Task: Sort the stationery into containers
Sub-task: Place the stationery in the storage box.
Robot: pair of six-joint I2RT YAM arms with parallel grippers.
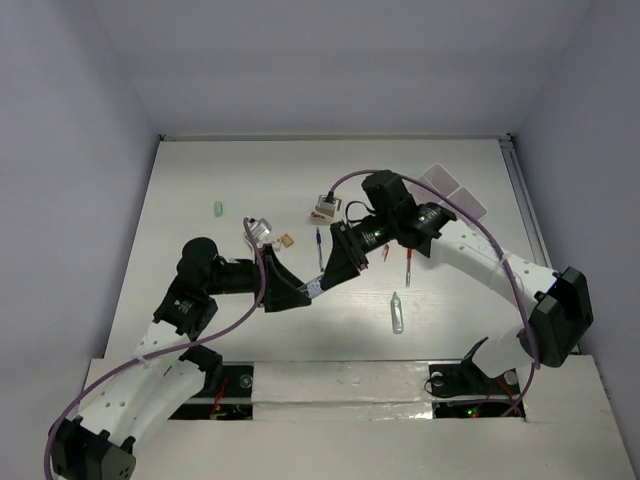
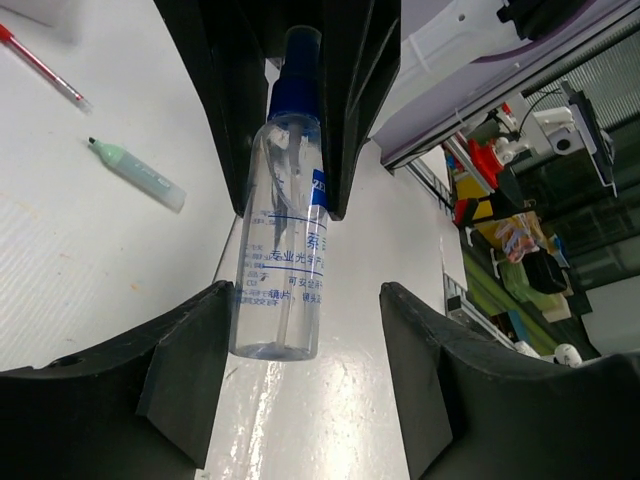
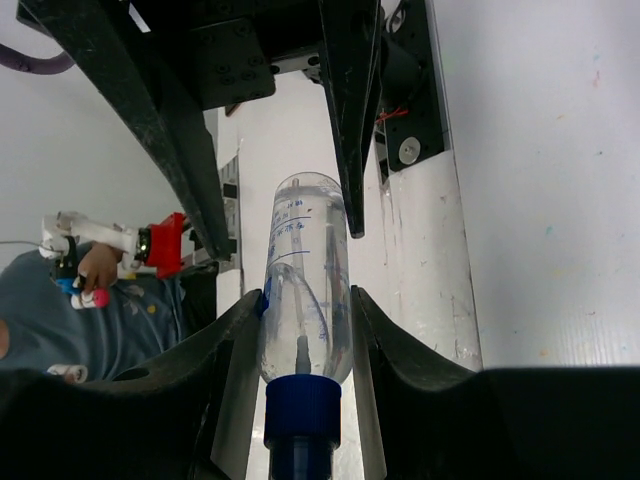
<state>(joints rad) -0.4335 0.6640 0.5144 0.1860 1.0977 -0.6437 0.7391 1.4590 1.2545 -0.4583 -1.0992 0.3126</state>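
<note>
A clear spray bottle (image 2: pixel 285 220) with a blue cap hangs in mid-air between both arms, over the table's middle (image 1: pixel 318 287). My right gripper (image 3: pixel 305 295) is shut on the bottle (image 3: pixel 305 250) just below its cap. My left gripper (image 2: pixel 305 295) is open around the bottle's base end. Its left finger is close against the bottle and a wide gap stays on the right side. A green marker (image 2: pixel 140 176) and a red pen (image 2: pixel 45 68) lie on the table. The white organizer tray (image 1: pixel 455 190) sits at the back right, partly behind my right arm.
A blue pen (image 1: pixel 319 243), a small green eraser (image 1: pixel 218 209), a yellow piece (image 1: pixel 288 240) and a small clear item (image 1: pixel 260 231) lie scattered at the back left. A small white and red object (image 1: pixel 325 208) lies near the right arm's wrist.
</note>
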